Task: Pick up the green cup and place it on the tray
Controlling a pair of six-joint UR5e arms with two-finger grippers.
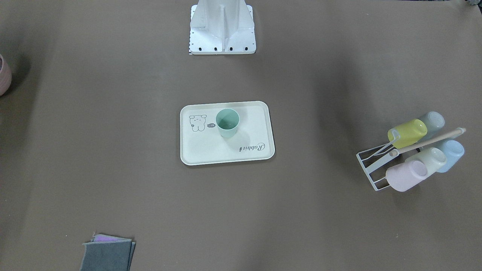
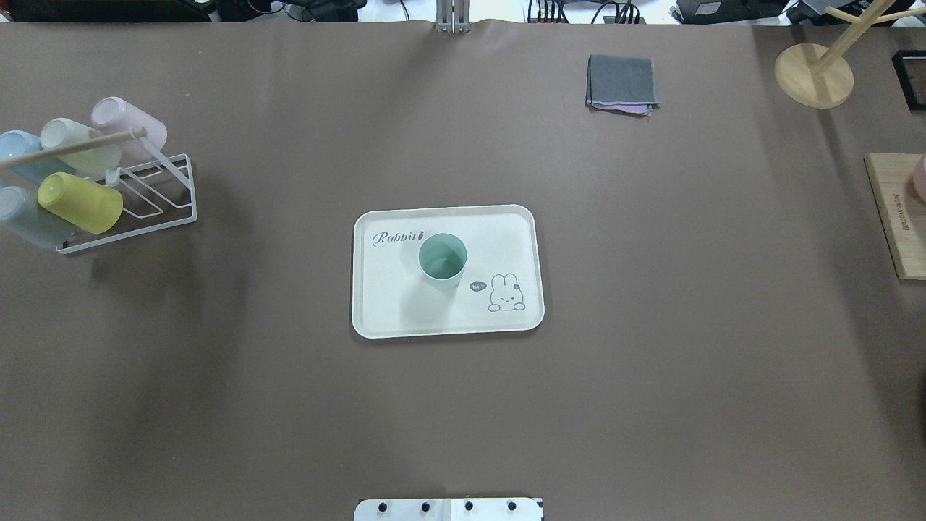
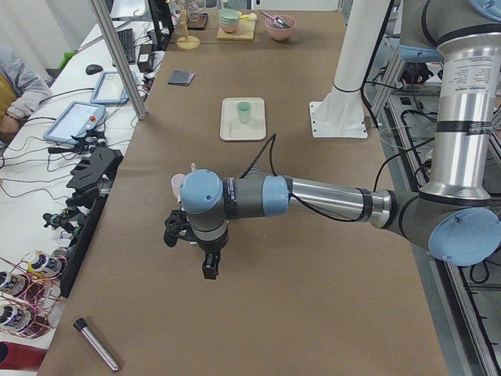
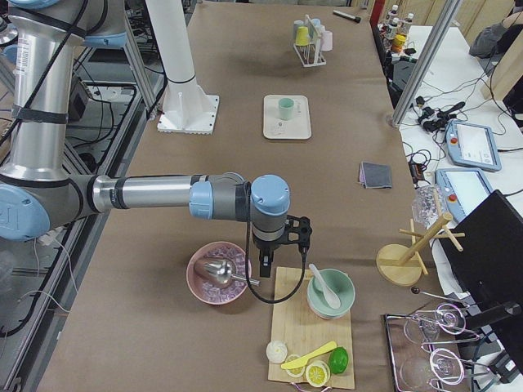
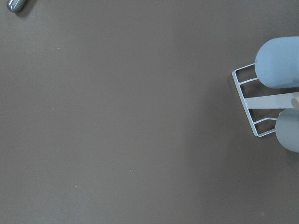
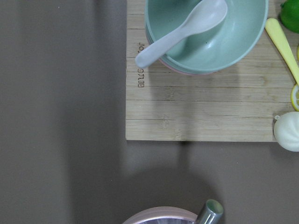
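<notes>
As far as I can judge, task looks done: green cup (image 2: 442, 260) stands upright, mouth up, on tray (image 2: 383, 311), approx mid-tray, between the script and the bunny drawing. Nothing grips it, and no arm is near it.

Left gripper (image 3: 180, 233) hangs over table near cup rack (image 2: 170, 195). Right gripper (image 4: 267, 254) hangs at the opposite end, by pink bowl (image 4: 204, 282) and wooden board (image 4: 310, 327). Both show in side views only, so I can't tell whether jaws are released or clenched.

Left to do: nothing that I see.

Rack w/ other cups and folded cloth (image 2: 622, 81) sit well apart from tray. Nothing in the way.
</notes>
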